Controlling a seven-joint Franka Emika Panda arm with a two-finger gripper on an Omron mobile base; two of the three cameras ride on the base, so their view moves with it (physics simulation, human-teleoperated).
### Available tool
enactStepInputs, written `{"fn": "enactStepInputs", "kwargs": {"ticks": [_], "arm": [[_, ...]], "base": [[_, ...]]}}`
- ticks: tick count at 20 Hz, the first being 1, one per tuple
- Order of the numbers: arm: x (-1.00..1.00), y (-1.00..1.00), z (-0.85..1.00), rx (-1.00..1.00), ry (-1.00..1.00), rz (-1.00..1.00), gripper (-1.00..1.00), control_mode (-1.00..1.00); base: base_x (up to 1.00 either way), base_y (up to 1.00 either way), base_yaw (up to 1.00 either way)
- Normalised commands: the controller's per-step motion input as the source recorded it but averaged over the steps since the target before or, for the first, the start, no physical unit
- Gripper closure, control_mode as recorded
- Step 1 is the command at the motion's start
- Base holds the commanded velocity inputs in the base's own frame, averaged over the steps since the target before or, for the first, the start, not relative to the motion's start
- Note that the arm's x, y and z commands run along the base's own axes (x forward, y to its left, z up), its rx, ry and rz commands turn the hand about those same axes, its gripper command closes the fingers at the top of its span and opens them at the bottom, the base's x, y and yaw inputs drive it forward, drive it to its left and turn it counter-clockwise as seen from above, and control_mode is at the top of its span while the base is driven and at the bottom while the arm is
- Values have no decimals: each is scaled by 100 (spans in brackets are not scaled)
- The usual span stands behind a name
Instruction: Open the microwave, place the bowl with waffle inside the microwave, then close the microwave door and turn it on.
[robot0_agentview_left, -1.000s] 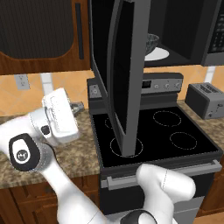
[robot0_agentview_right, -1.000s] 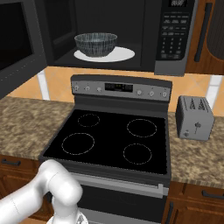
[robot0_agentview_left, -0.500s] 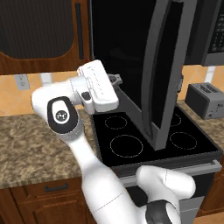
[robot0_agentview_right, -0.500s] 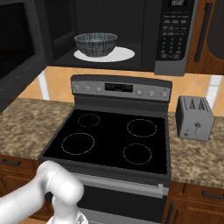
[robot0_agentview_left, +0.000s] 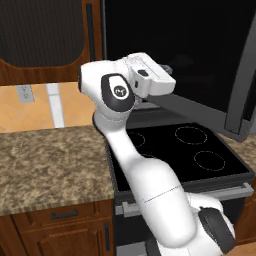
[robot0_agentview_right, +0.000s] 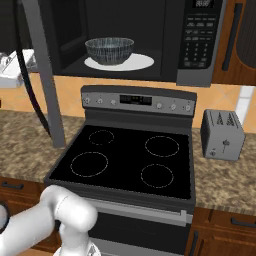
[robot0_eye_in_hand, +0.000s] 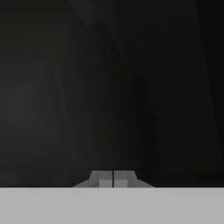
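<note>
The microwave (robot0_agentview_right: 150, 42) is sitting above the stove (robot0_agentview_right: 127, 160), its cavity lying open to the right base view. The bowl (robot0_agentview_right: 109, 50) is resting on the white turntable plate (robot0_agentview_right: 135, 63) inside that cavity, slightly toward nine o'clock of the plate's centre. The waffle cannot be made out inside the bowl from this angle. The button panel (robot0_agentview_right: 199, 35) is standing at three o'clock of the cavity.

The microwave door (robot0_agentview_left: 200, 55) is hanging partway open; in the left base view its black glass is spreading across the twelve-to-three o'clock part of the picture, and in the right base view its grey frame edge (robot0_agentview_right: 44, 75) is running down at nine o'clock of the bowl.

The arm is reaching up toward the door, and its white hand (robot0_agentview_left: 150, 77) is sitting just beside the dark glass. In the hand view the tool (robot0_eye_in_hand: 113, 178) is showing its two tips pressed together, with nothing between them, facing a dark surface at close range. Contact with the door cannot be confirmed.

A grey toaster (robot0_agentview_right: 222, 134) is standing on the worktop (robot0_agentview_right: 225, 180) at three o'clock of the stove.
</note>
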Motion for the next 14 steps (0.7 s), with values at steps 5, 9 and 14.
{"fn": "enactStepInputs", "kwargs": {"ticks": [5, 9, 14], "arm": [[96, -68, -4, 8, 26, 39, 100, -100], [100, -54, -4, 4, 17, 48, 100, -100], [100, -50, -3, 4, 9, 52, 100, -100]], "base": [[0, 0, 0], [0, 0, 0], [0, 0, 0]]}}
